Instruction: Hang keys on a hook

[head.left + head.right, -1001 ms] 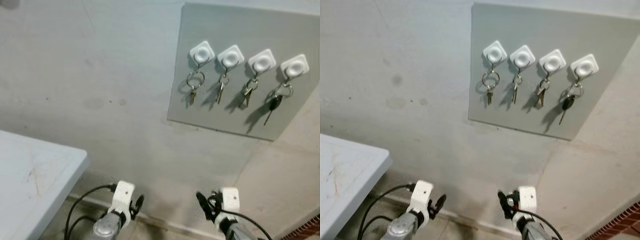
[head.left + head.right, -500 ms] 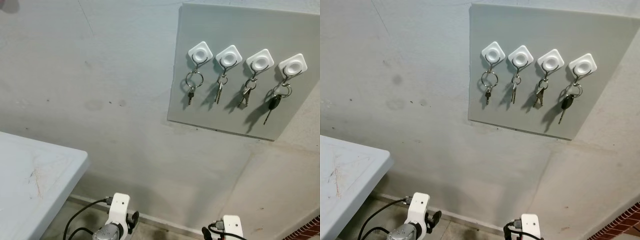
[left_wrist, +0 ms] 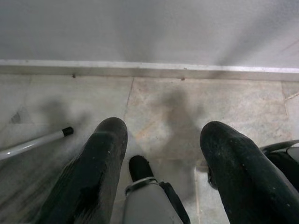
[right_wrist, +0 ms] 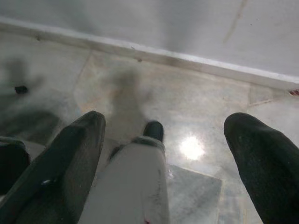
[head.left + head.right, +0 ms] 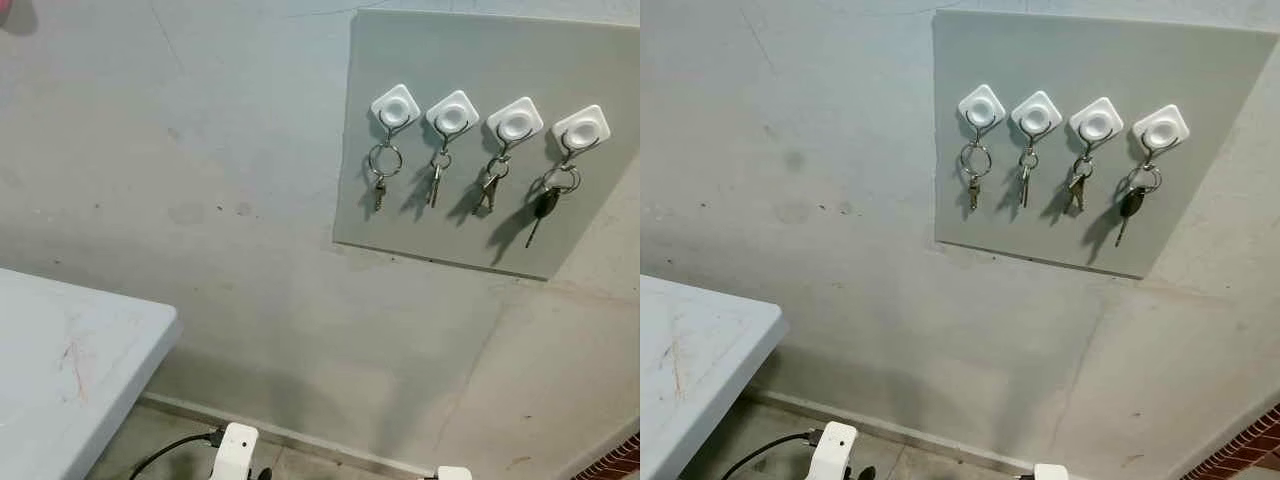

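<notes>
Four key sets point(image 5: 452, 178) — well above both hands

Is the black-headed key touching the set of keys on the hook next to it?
Apart. In the left eye view the black-headed key hangs from the rightmost hook, and bare grey board shows between it and the neighbouring keys.

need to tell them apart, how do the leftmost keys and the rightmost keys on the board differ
The leftmost keys hang from a large plain ring with a small metal key; the rightmost keys carry a black-headed key that hangs lower and tilted. Both hang from white diamond-shaped hooks on the grey board.
</notes>
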